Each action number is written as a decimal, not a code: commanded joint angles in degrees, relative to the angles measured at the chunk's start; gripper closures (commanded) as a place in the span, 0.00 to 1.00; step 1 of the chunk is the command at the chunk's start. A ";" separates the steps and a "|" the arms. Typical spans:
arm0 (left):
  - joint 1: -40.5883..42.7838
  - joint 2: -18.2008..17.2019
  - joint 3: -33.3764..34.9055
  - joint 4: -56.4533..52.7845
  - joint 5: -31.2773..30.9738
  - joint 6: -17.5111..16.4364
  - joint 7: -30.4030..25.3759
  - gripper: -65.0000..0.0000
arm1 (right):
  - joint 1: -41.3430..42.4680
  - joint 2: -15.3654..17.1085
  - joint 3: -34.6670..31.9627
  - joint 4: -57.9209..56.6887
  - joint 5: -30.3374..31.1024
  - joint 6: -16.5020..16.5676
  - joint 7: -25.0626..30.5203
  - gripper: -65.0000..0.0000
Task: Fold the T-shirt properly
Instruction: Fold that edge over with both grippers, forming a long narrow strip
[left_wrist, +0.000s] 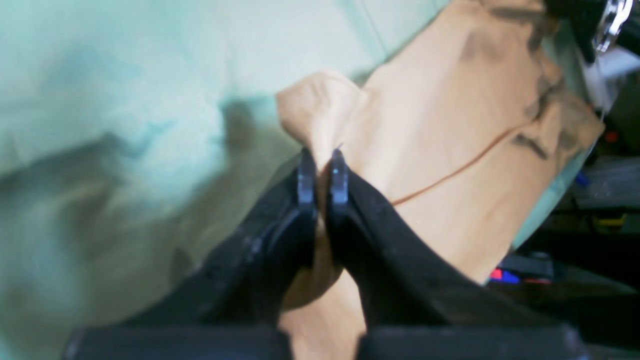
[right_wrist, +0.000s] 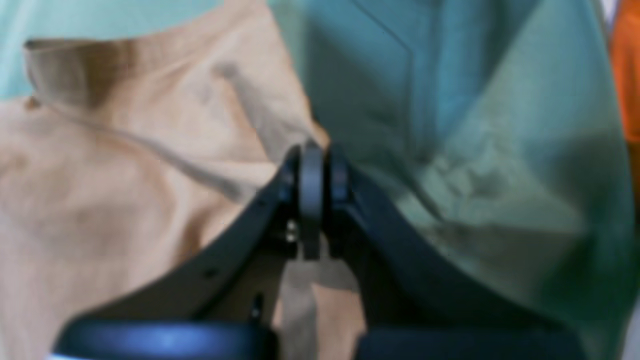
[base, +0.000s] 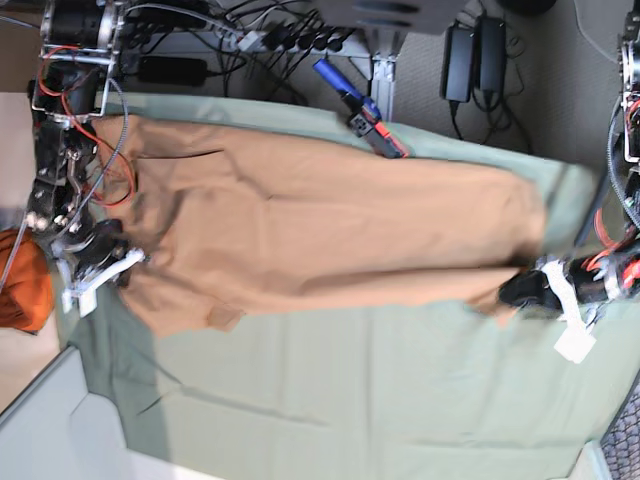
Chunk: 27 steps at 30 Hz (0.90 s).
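The tan T-shirt (base: 320, 220) lies stretched lengthwise across the pale green sheet (base: 350, 390) in the base view, folded into a long band. My left gripper (base: 520, 292) is at the shirt's right end. In the left wrist view it (left_wrist: 322, 172) is shut on a pinched fold of the T-shirt (left_wrist: 450, 125). My right gripper (base: 118, 262) is at the shirt's left end. In the right wrist view it (right_wrist: 320, 170) is shut on an edge of the T-shirt (right_wrist: 125, 175), with cloth hanging between the fingers. Both views are blurred.
A darker orange cloth bundle (base: 25, 280) lies off the sheet at the left edge and shows in the right wrist view (right_wrist: 627, 75). A blue and red tool (base: 365, 120) lies at the sheet's far edge. Power bricks (base: 470, 55) and cables lie beyond it.
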 joint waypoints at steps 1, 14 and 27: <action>-0.76 -0.96 -0.28 1.60 -1.22 -0.54 -0.96 1.00 | -0.13 1.79 1.68 1.57 0.52 4.28 0.94 1.00; 1.75 -0.96 -0.26 2.95 -1.14 -0.54 -0.72 1.00 | -13.53 2.56 14.64 4.90 9.81 6.64 0.48 1.00; 3.69 -0.94 -0.28 2.95 -1.05 -0.54 -0.79 1.00 | -17.33 1.31 14.67 4.85 9.05 6.58 0.81 0.72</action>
